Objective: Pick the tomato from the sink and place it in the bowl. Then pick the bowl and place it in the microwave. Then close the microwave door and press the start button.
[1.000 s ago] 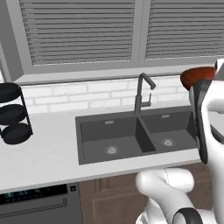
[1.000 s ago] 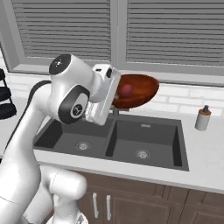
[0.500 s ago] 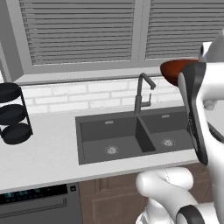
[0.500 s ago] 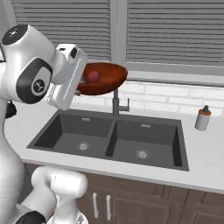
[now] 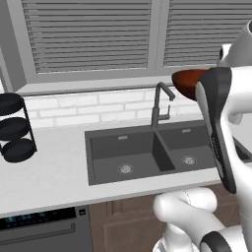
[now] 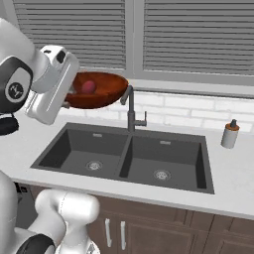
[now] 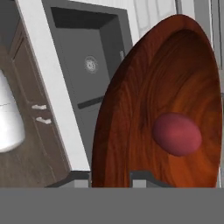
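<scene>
Bowl (image 6: 96,91) with tomato (image 6: 89,86) carried further left, high over sink (image 6: 126,156) | gripper (image 7: 111,177) clamped on rim | microwave placement next

1. Even, soft rendered light – no blur, no edge distortion
2. Glossy sheen on the bowl (image 7: 144,100)
3. The sink (image 6: 130,155) basins sit darker, faintly shaded – shadows elsewhere are weak

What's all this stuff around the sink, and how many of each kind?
Wooden bowl, held up by the gripper: 1
Tomato, inside the bowl: 1
Tap: 1
Sink basins: 2
Soap bottle: 1
Black tiered rack: 1
Total: 7
</scene>
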Tool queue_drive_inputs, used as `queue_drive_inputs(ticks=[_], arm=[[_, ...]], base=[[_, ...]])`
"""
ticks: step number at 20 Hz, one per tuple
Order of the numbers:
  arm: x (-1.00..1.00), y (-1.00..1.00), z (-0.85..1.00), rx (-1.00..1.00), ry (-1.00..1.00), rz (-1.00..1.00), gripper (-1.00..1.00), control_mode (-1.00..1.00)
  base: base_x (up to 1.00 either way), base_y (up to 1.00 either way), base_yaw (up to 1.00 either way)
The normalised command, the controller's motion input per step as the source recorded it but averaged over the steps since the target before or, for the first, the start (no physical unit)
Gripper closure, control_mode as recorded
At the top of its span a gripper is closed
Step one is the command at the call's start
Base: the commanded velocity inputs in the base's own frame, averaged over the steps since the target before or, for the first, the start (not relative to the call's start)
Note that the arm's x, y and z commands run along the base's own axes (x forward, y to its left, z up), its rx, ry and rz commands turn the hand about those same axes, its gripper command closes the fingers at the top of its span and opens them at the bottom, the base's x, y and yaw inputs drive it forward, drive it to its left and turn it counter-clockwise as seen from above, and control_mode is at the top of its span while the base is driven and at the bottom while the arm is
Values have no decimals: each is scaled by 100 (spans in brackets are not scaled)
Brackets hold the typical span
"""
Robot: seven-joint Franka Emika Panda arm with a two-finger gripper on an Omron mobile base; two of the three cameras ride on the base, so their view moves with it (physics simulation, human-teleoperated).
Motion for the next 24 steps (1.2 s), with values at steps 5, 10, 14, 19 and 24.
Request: queue_drive_inputs(ticks=[5, 10, 14, 19, 24], arm=[[-39, 18, -3, 3, 1, 0, 100, 100], [0, 0, 0, 0, 0, 0, 100, 100], [0, 0, 0, 0, 0, 0, 100, 100], [0, 0, 0, 0, 0, 0, 100, 100], [0, 0, 0, 0, 0, 0, 100, 100]], base=[[-20, 6, 0], [-100, 28, 10], [-80, 29, 60], [-45, 44, 83], [-14, 42, 87]])
